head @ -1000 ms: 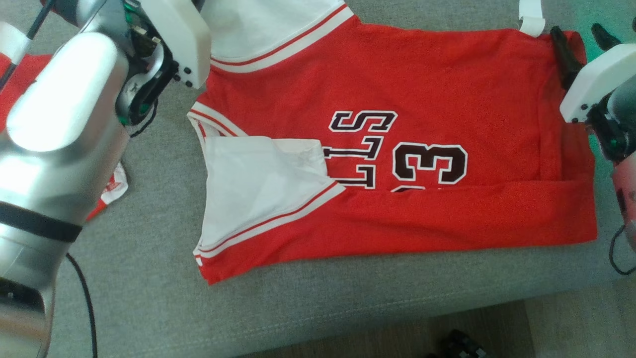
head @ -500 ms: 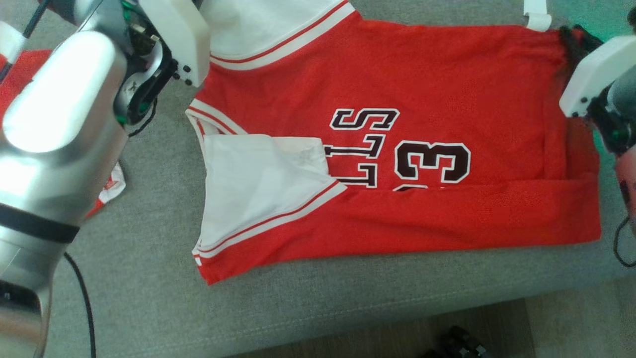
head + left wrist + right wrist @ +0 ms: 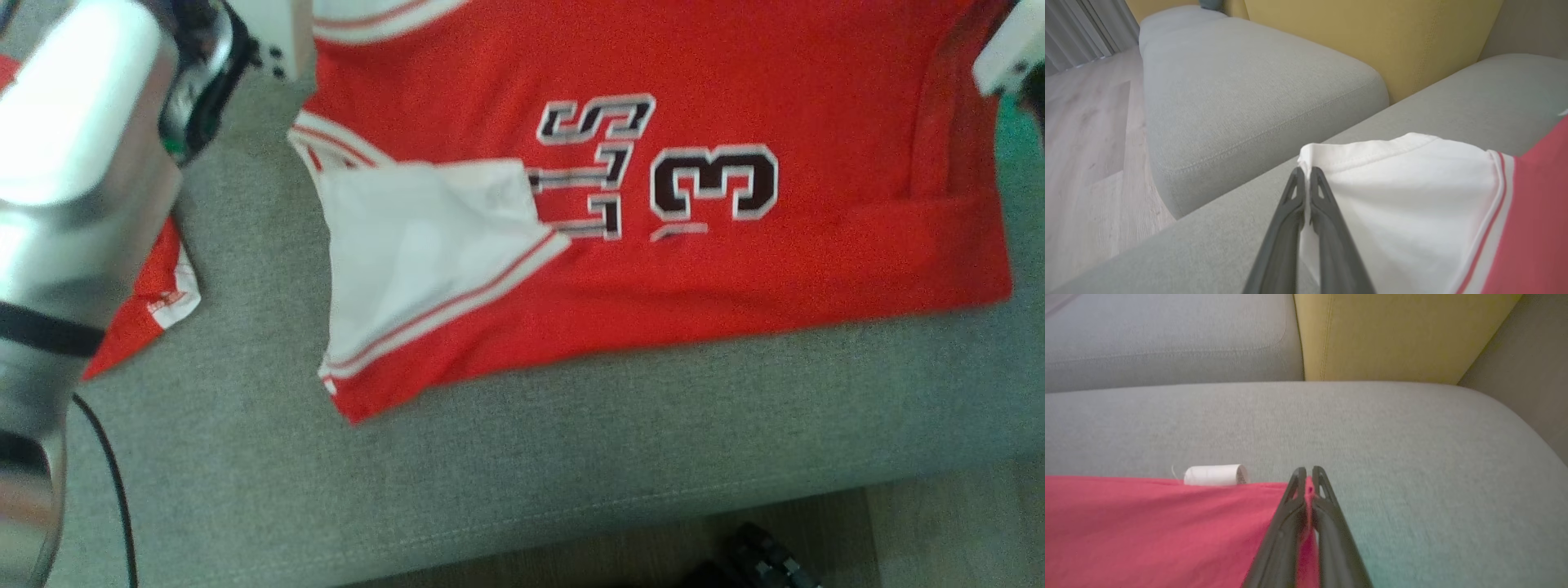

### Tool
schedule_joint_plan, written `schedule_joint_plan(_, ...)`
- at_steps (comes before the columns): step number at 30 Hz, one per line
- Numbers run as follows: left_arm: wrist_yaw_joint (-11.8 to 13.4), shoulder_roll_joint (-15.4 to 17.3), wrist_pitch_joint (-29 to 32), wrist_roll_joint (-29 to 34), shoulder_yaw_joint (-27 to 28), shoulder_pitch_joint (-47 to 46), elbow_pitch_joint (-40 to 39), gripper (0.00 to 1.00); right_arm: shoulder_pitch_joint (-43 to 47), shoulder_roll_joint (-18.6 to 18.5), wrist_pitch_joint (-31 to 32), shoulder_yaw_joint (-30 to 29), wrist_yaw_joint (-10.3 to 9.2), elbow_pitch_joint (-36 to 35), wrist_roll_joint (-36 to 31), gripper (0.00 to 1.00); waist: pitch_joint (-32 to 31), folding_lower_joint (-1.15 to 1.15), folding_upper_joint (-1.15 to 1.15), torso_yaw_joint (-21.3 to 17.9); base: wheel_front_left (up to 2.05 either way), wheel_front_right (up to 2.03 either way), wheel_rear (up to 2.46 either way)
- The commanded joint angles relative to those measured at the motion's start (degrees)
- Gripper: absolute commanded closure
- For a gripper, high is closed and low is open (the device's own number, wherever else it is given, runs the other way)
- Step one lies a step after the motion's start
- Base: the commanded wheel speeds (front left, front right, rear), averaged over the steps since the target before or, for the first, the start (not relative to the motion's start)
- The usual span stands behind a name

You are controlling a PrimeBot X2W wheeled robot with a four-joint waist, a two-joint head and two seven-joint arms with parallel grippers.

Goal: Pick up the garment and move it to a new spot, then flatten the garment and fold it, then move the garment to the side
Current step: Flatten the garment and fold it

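Note:
The garment (image 3: 735,269) is a red jersey with white sleeves and a dark "3", spread on the grey sofa seat (image 3: 531,482) with its near edge folded over. In the left wrist view my left gripper (image 3: 1307,173) is shut on the edge of the white sleeve (image 3: 1404,196). In the right wrist view my right gripper (image 3: 1308,473) is shut on the red corner of the garment (image 3: 1147,531), beside a small white label (image 3: 1214,475). My silver left arm (image 3: 73,163) stands at the left of the head view, and the white right wrist housing (image 3: 1008,53) at the top right.
Another piece of red and white cloth (image 3: 151,294) lies at the left, partly under my left arm. A black cable (image 3: 114,490) hangs there. A yellow backrest (image 3: 1372,41) rises behind the seat. Wood floor (image 3: 939,531) with a dark object (image 3: 759,559) lies below the seat's front edge.
My right gripper has closed on the garment's red corner. The grippers have moved, so the jersey has shifted upward in the head view. The left gripper keeps its hold on the sleeve.

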Motion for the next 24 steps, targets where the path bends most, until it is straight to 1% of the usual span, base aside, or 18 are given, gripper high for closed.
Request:
schedule_joint_plan(1,0.7,1.9,-1.4,1.2,2.5,-4.7,0.0,1.00,-2.1,-0.6,-1.8,-0.1,0.37,-0.8,-0.6,1.00,0.6,0.00,0.00,0.0,0.00,0.00,0.00)
schedule_joint_plan(6,1.4,0.5,-5.1,2.9,2.6,-9.1,4.0,1.00,-6.7,0.4,-7.0,-0.8,0.37,0.2,-1.9,1.00,2.0,0.00,0.00,0.0,0.00,0.00,0.00)
schedule_joint_plan(11,1.3,-1.6,-8.7,3.5,2.4,-11.3,8.3,1.00,-8.9,1.9,-12.1,-0.8,0.37,2.0,-2.8,1.00,2.4,0.00,0.00,0.3,0.00,0.00,0.00)
schedule_joint_plan(17,-0.5,-2.8,-11.5,3.5,0.9,-8.9,11.6,1.00,-6.5,2.0,-15.3,0.7,0.37,3.8,-1.5,1.00,0.1,0.00,0.00,1.0,0.00,0.00,0.00)
schedule_joint_plan(21,-2.0,-3.4,-12.6,3.6,-0.5,-6.2,11.6,1.00,-3.3,1.1,-15.9,1.7,0.37,3.6,0.6,1.00,-2.4,0.00,0.00,1.7,0.00,0.00,0.00)
schedule_joint_plan(24,-2.3,-3.2,-12.9,3.5,-1.1,-4.3,10.9,1.00,-0.7,0.2,-15.6,2.9,0.37,2.6,2.2,1.00,-4.4,0.00,0.00,1.9,0.00,0.00,0.00)
